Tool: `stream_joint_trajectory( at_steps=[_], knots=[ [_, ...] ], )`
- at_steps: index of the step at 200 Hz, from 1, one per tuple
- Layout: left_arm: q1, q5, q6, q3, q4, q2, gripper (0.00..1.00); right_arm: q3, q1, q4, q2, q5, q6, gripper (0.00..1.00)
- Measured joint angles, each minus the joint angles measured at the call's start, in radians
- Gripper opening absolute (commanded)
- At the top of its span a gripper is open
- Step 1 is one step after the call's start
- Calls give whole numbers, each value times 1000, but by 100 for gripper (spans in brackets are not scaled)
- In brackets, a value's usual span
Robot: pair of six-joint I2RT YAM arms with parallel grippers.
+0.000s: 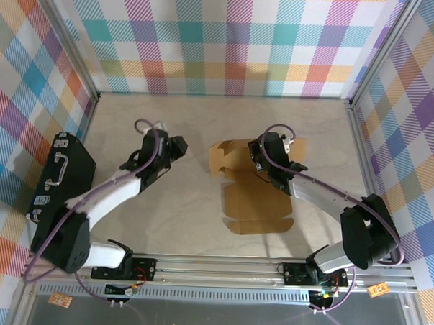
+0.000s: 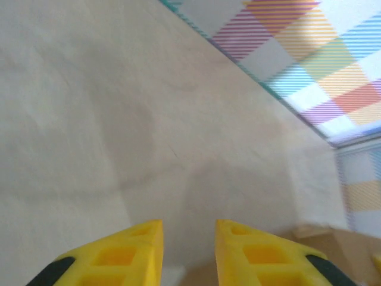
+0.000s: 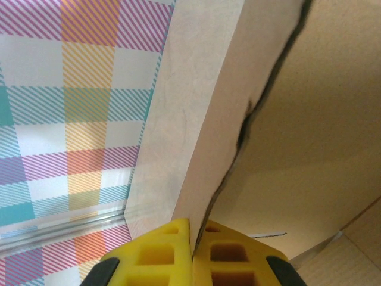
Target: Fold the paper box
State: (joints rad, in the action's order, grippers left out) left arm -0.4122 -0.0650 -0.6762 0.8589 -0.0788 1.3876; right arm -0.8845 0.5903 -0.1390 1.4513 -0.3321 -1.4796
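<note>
Brown paper box (image 1: 257, 206) pinched in right hand (image 3: 191, 241).

Left arm stretched forward; left gripper (image 2: 189, 226) jaws parted. Right arm bent inward at the elbow; right gripper (image 3: 191, 229) fingers pressed together, pinching an edge of the paper box (image 3: 309, 119).

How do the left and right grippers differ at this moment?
The left gripper is open and empty; the right gripper is shut on an edge of the paper box. The left hangs over bare table; the right sits at the box's far end. Both have yellow fingers.
</note>
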Motion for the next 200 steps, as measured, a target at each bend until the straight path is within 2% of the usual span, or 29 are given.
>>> stream_joint_trajectory(
  at_steps=[31,59,85,122,160,200],
  knots=[
    [-25,72,208,144,-10,277,28,38,0,-26,-35,10,45,0],
    [-90,207,377,176,5,401,35,71,0,-71,-50,26,98,0],
    [-149,288,511,166,-13,404,41,94,-4,-127,-50,34,113,0],
    [-195,422,645,5,-220,364,48,105,-9,-161,-43,46,120,0],
    [-222,483,735,-32,-351,365,52,113,-19,-188,-33,75,137,0],
    [-222,513,787,-59,-448,370,54,186,-77,-318,-33,175,274,1]
  ],
)
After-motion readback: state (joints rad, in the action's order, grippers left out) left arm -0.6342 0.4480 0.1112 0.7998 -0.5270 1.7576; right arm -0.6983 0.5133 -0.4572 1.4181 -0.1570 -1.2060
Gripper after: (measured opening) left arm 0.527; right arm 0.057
